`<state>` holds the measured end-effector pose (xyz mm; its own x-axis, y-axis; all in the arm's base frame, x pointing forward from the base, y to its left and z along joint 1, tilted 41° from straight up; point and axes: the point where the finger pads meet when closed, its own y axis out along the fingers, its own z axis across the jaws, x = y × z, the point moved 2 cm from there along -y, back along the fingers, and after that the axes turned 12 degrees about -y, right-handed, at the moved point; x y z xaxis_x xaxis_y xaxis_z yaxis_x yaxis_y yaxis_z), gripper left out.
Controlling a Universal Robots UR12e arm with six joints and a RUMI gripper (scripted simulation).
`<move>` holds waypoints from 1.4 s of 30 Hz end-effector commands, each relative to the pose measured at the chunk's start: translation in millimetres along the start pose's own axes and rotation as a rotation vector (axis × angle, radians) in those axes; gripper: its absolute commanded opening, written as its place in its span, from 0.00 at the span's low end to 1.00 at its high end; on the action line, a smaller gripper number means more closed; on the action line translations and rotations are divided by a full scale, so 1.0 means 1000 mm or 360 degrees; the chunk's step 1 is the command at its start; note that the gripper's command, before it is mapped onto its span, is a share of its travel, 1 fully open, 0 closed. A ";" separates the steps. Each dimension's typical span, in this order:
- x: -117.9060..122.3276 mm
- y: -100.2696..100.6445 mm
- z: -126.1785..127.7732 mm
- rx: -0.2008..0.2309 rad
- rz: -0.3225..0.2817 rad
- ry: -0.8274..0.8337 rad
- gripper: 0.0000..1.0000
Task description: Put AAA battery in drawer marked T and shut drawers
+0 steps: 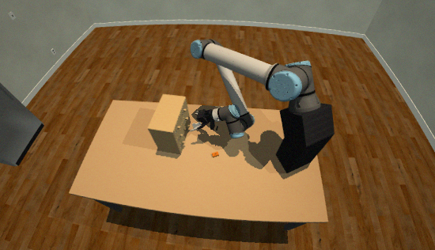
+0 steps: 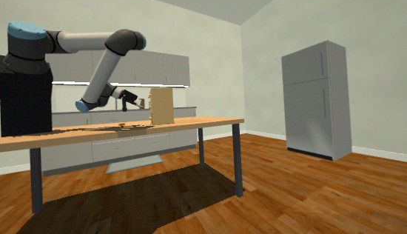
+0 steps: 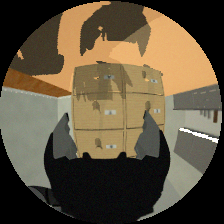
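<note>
The wooden chest [image 1: 168, 114] [image 2: 162, 106] [image 3: 91, 120] stands upright on the table [image 1: 130, 176] [image 2: 207, 120]. Its drawers, in two columns, look shut in the wrist view, which shows the chest upside down; the knobs and small pale labels show, but the letters are too small to read. My gripper [image 1: 193, 122] [image 2: 141, 106] [image 3: 105, 111] is open, with nothing seen between its fingers. It hangs above the table just in front of the drawer fronts, tilted down towards them. The AAA battery cannot be made out in any view.
A small orange object [image 1: 215, 154] [image 2: 121, 124] lies on the table on the arm's side of the chest, nearer the top camera than my gripper; what it is cannot be told. The arm's black base [image 1: 304, 136] [image 2: 26, 101] stands at the opposite end from the chest.
</note>
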<state>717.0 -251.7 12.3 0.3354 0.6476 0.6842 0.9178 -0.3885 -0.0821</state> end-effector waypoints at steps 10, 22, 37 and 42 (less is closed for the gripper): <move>-0.001 0.000 -0.001 -0.0003 0.0000 0.0001 1.00; 0.002 -0.003 0.000 0.0006 0.0022 0.0001 1.00; 0.006 -0.011 -0.001 0.0030 0.0134 0.0000 1.00; 0.009 -0.017 -0.002 0.0046 0.0208 0.0000 1.00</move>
<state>708.7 -246.1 18.3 0.4091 0.6143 0.6748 0.8907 -0.4294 -0.1492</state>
